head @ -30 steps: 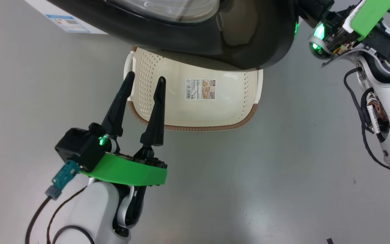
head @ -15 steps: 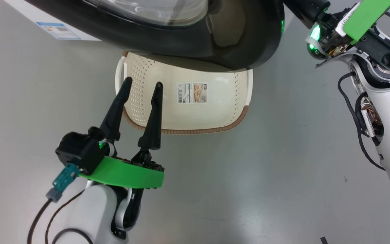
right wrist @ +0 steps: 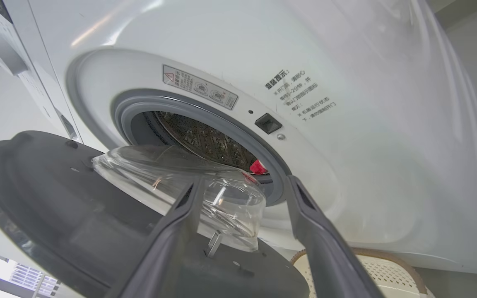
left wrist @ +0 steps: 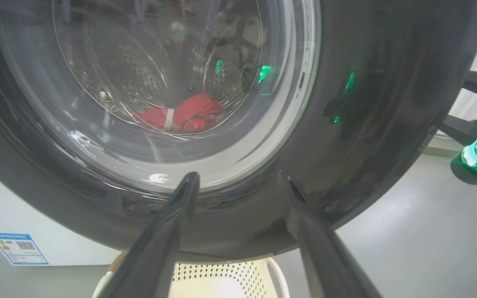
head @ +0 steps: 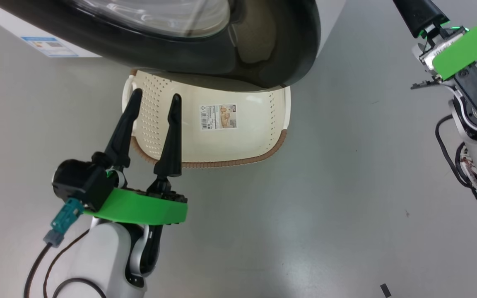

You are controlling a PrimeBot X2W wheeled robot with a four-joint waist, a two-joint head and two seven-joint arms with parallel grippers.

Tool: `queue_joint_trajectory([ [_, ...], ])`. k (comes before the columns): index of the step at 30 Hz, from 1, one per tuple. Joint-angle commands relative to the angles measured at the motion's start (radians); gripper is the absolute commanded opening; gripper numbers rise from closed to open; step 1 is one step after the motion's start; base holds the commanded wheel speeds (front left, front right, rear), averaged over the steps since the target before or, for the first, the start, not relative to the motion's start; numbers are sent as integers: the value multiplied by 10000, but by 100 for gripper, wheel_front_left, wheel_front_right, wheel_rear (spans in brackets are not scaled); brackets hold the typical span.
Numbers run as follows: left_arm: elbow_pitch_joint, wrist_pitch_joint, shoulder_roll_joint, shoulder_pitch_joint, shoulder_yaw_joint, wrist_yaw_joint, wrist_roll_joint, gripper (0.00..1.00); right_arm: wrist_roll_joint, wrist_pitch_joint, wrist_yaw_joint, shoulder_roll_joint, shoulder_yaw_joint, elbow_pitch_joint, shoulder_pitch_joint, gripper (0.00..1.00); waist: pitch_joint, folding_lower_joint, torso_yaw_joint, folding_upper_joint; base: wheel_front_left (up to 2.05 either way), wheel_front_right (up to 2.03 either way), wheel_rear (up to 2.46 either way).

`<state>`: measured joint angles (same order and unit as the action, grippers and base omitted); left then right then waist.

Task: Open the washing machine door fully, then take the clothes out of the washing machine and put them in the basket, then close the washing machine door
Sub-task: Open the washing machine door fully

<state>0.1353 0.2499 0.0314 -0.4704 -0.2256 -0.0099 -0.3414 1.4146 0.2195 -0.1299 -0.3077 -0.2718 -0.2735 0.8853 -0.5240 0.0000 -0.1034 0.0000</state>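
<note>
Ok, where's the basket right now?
In the head view the basket sits on the floor left of centre, partly under the black rim of the open door, with the left claw overlapping its left end.

glossy black door (head: pixel 180 62), perforated plastic basket (head: pixel 259 136)

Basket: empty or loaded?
Basket empty where visible: bare base, only its label; far end hidden under the door. Red clothes lie in the drum.
</note>
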Motion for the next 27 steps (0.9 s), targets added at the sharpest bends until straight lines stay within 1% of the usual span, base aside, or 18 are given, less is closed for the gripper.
queue_joint_trajectory([
  [1, -319, 118, 189, 209, 398, -56, 134, 100, -653, -625, -8, -199, -162, 474, -431, 100, 5, 0, 153, 0, 0, 0, 0],
  [2, -319, 118, 189, 209, 398, -56, 134, 100, -653, -625, -8, -199, -162, 474, -431, 100, 5, 0, 153, 0, 0, 0, 0],
  [3, -366, 118, 189, 222, 444, -45, 128, 100, -994, -950, -8, -330, -255, 554, -536, 100, 9, 0, 193, 0, 0, 0, 0],
  [7, -467, 118, 189, 329, 647, 5, 183, 100, -2861, -2370, -8, -895, -903, 554, -851, 100, 42, 0, 421, 0, 0, 0, 0],
  [13, -472, 118, 189, 403, 872, 18, 386, 100, -4602, -4074, -8, -947, -1287, 182, -1215, 100, 133, 0, 659, 0, 0, 0, 0],
  [18, -546, 118, 189, 464, 963, -1, 493, 100, -5981, -4713, -8, -635, -831, 118, -1689, 100, 195, 0, 711, 0, 0, 0, 0],
  [20, -606, 118, 189, 496, 987, -9, 538, 100, -6307, -4779, -8, -319, -404, 254, -2015, 100, 216, 0, 708, 0, 0, 0, 0],
  [27, -690, 118, 189, 568, 939, 80, 467, 100, -7687, -4808, -8, 544, 791, 1280, -3342, 100, 266, 0, 639, 0, 0, 0, 0],
])
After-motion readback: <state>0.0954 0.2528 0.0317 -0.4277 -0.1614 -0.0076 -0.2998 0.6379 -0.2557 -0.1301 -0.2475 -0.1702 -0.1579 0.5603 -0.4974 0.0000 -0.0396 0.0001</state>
